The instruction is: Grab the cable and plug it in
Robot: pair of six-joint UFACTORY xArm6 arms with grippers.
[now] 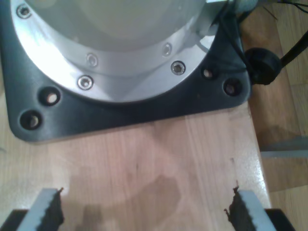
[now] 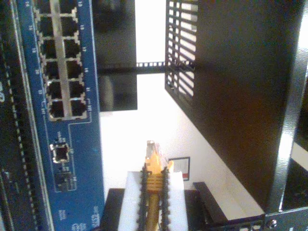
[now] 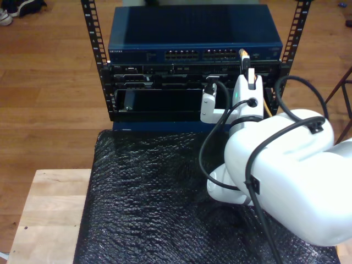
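Observation:
The yellow-orange cable (image 2: 154,180) is pinched between the white, black-padded fingers of my second gripper (image 2: 154,172), which is shut on it. Its clear plug (image 2: 152,150) sticks out past the fingertips, close beside the blue network switch (image 2: 84,144) but apart from its rows of ports (image 2: 60,62). In the exterior view my second gripper (image 3: 248,74) holds the cable's plug (image 3: 242,54) up in front of the switch's (image 3: 192,33) ports toward the exterior view's right. My first gripper (image 1: 146,211) is open over bare wood with nothing between its fingers.
The switch sits on top of a black rack (image 3: 165,102) with other units below. A black bubble-textured mat (image 3: 154,198) covers the wooden table (image 3: 44,209). My first gripper faces a silver arm base on a black plate (image 1: 144,113), near the table's edge.

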